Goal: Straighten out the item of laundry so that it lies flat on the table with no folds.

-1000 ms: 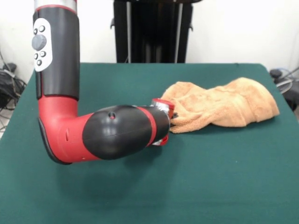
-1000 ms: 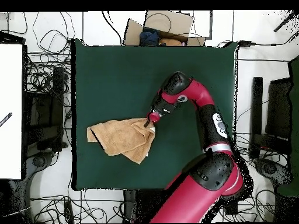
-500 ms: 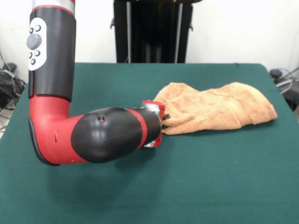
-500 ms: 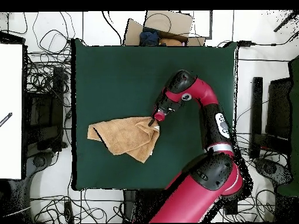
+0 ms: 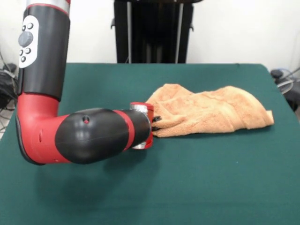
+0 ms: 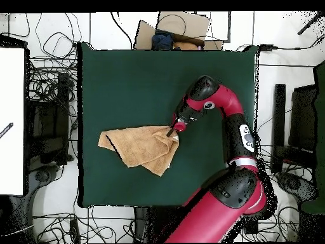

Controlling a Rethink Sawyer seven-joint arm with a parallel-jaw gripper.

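Black fingertips of the robot's gripper [image 5: 156,123] press into the left end of the light orange-tan terry-cloth towel [image 5: 211,112], pinched together on a bunched corner of the cloth just right of the frame's centre in the front view. Behind the tips sits a short red and silver wrist collar, and behind that a thick black forearm segment lying low and nearly level over the table, pointing right. It joins a red elbow at the left of the frame, from which a black upper segment with a pale button panel rises to the top left corner.

From above, the gripper [image 6: 170,132] meets the towel [image 6: 141,147] at its upper right corner, a little below and right of the table's middle. The red arm curves from there up to the right, then down along the right side to the bottom of the frame.

Crumpled and folded over itself, the towel lies as a long ridged heap: in the front view it stretches from the gripper toward the right edge of the frame, its far end humped and tapering. In the overhead view it reads as an uneven wedge with a folded flap pointing down.

Dark green felt-like cloth covers the large rectangular table [image 5: 197,187], and the towel rests wholly on it, away from every edge.
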